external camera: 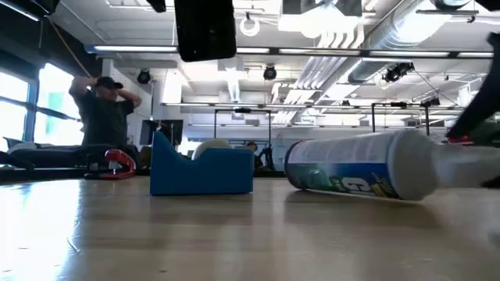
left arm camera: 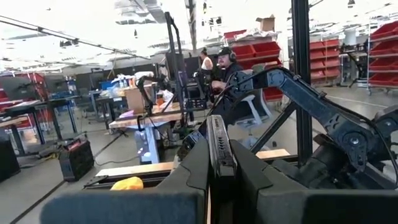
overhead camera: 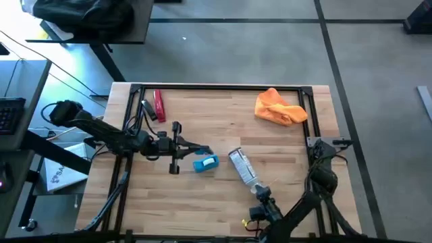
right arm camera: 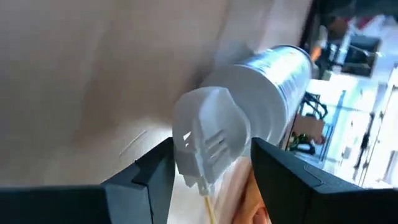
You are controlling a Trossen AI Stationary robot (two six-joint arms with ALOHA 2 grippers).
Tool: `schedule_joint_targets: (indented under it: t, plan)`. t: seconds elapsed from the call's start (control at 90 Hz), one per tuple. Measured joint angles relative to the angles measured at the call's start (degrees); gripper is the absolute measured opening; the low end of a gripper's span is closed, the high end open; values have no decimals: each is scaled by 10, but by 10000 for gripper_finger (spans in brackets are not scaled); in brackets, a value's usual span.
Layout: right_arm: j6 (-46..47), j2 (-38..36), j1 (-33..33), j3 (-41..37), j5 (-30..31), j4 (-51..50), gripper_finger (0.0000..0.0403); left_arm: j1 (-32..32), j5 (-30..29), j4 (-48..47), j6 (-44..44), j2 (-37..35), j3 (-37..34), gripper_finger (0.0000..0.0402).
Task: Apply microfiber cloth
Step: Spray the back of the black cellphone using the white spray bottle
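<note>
From above, the orange microfiber cloth (overhead camera: pixel 279 107) lies at two o'clock on the counter (overhead camera: pixel 223 202), well apart from both arms. The left claw (overhead camera: pixel 208 153) is by the blue block (overhead camera: pixel 206 163), pinched on a black phone (overhead camera: pixel 191 146). The right claw (overhead camera: pixel 258 192) is at the spray bottle (overhead camera: pixel 243 167).

The right wrist view shows its fingers (right arm camera: pixel 283 180) spread wide around the bottle's white sprayer (right arm camera: pixel 208 140).
</note>
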Motion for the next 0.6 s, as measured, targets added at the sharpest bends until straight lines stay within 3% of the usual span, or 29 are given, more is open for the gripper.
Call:
schedule_joint_targets:
  t: [0.122,0.6]
  plan:
    - [31,0,-17,0,27,-14,161,0,5,0,0,0,0,12]
    - [-11,0,-89,0,76,-16,92,0,11,0,-1,0,0,12]
